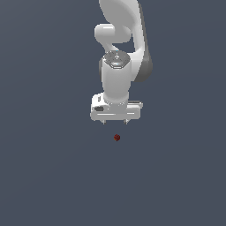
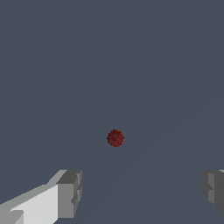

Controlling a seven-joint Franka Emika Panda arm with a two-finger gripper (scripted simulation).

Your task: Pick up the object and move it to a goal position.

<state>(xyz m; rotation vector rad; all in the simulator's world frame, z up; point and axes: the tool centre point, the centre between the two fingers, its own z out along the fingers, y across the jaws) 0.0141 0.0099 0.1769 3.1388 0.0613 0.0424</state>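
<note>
Exterior view: one white robot arm [image 1: 121, 39] comes down from the top of the frame, wrist pointing downward. One gripper [image 1: 114, 122] at its end, jaws spread wide, the two short fingertips [image 1: 103, 122] poking out under the white hand body, well apart from each other. Nothing between them. One object [image 1: 117, 137], a tiny dark red roundish blob, sits on the plain grey-blue desk [image 1: 44, 176] just below the gripper in the picture, roughly centred under the gap between the fingertips, a bit toward the exterior view's right. Object and gripper are apart, no contact. Height of the gripper above the desk cannot be told from this view. No containers visible, so nothing held in any.

Wrist view: same single object [image 2: 115, 138], dark red with a mottled surface, round, near the middle of the picture on the bare desk [image 2: 109, 52]. Two grey fingertips [image 2: 70, 194] show at the frame's edges, one on each side, far apart, with the object lying ahead of the open gap between them and not touching either. The gripper [image 2: 142, 192] holds nothing. White finger body visible behind one pad; the other pad is cut off by the frame edge.

Count: one arm, one gripper, two fingertips, one object, zero containers.
</note>
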